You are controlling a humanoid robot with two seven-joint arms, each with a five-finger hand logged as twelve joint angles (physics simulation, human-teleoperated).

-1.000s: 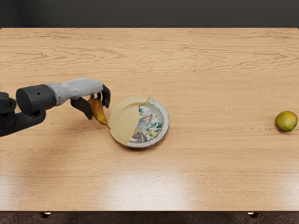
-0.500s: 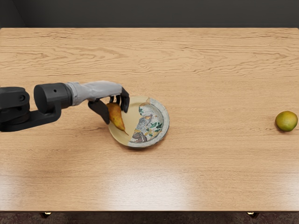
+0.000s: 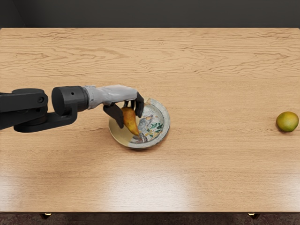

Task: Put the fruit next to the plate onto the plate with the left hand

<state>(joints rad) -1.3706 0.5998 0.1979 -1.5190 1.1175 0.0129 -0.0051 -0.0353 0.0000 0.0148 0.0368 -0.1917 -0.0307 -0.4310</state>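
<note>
An orange-yellow pear-shaped fruit (image 3: 131, 120) hangs over the middle of the round patterned plate (image 3: 158, 123), its narrow end pointing down toward the plate. My left hand (image 3: 127, 108) is shut on the fruit, dark fingers curled around its upper part. The left arm reaches in from the left edge. Whether the fruit's tip touches the plate I cannot tell. The right arm is out of view.
A green-yellow round fruit (image 3: 287, 121) lies on the wooden table (image 3: 211, 70) near its right edge, far from the plate.
My left hand has carried the fruit to the right, from beside the plate's left rim to over the plate's middle. The plate and the round fruit have stayed put.
</note>
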